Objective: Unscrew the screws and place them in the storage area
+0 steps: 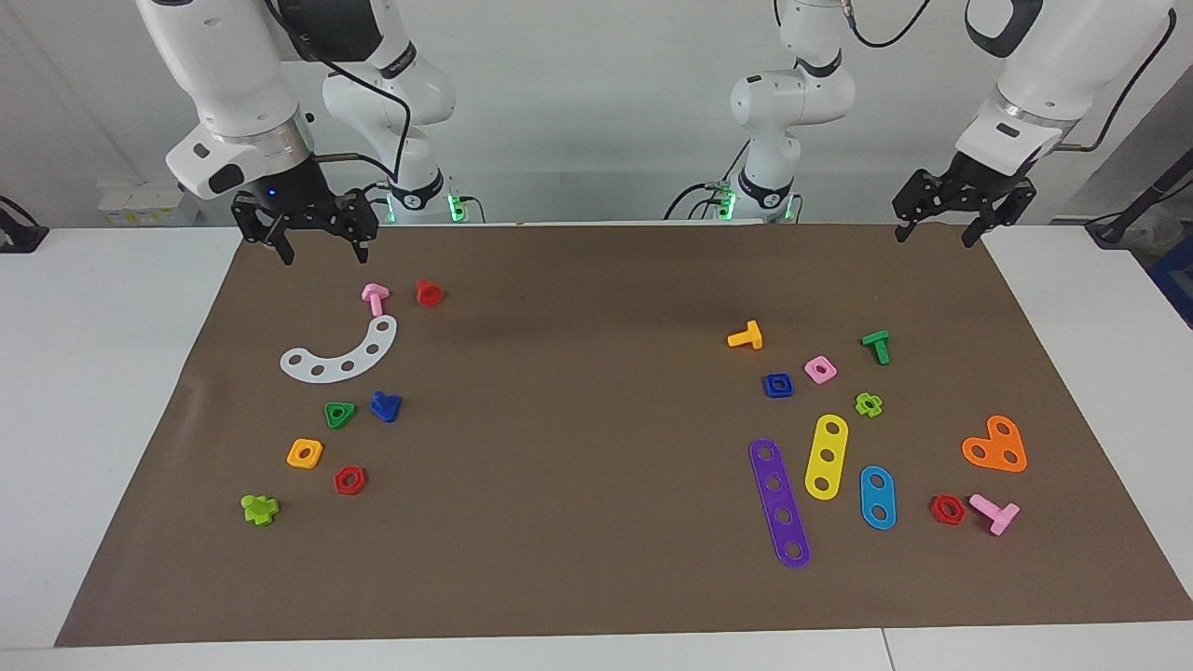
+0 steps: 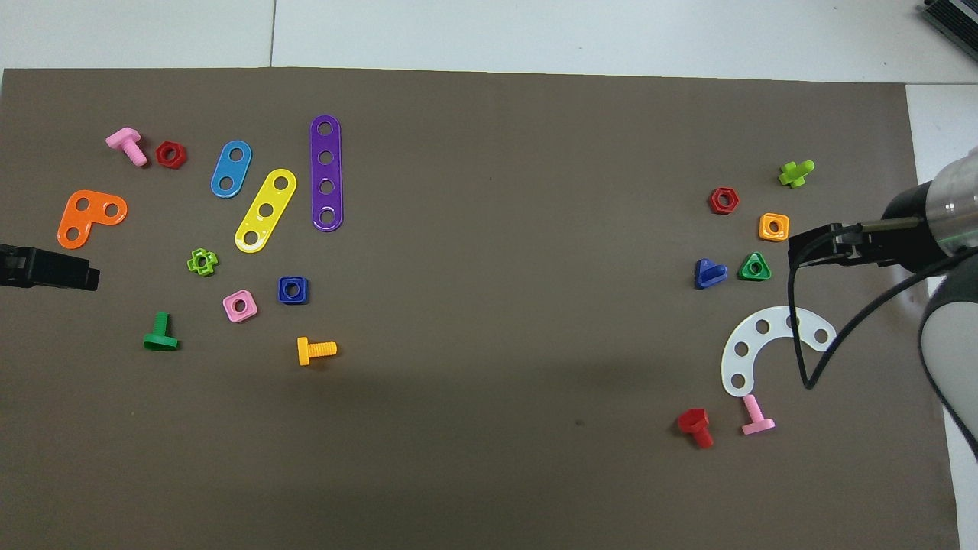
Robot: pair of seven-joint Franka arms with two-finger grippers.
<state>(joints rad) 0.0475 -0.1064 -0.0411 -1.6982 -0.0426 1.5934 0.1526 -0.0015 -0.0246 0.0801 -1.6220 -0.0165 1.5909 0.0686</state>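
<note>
We see the dark-blue bolt (image 1: 385, 406) with its triangular head lying on the brown surface (image 1: 578, 447) toward the right arm's end, just beside the green triangular nut (image 1: 339, 415) and a little farther from the robots than the white curved strip (image 1: 341, 353). The matching blue square nut (image 1: 777, 385) lies well apart from it, toward the left arm's end, beside the pink square nut (image 1: 820, 369) and a little farther from the robots than the orange bolt (image 1: 746, 336). Neither blue piece is touched by anything. Our right gripper (image 1: 321, 244) hangs in the air over the right arm's end of the mat, above and apart from the pink bolt (image 1: 375, 298) and red bolt (image 1: 429, 293), with its fingers spread wide and nothing between them. Our left gripper (image 1: 937, 229) hangs over the mat at the left arm's end, also spread wide and empty, well apart from the green bolt (image 1: 876, 346) below it.
</note>
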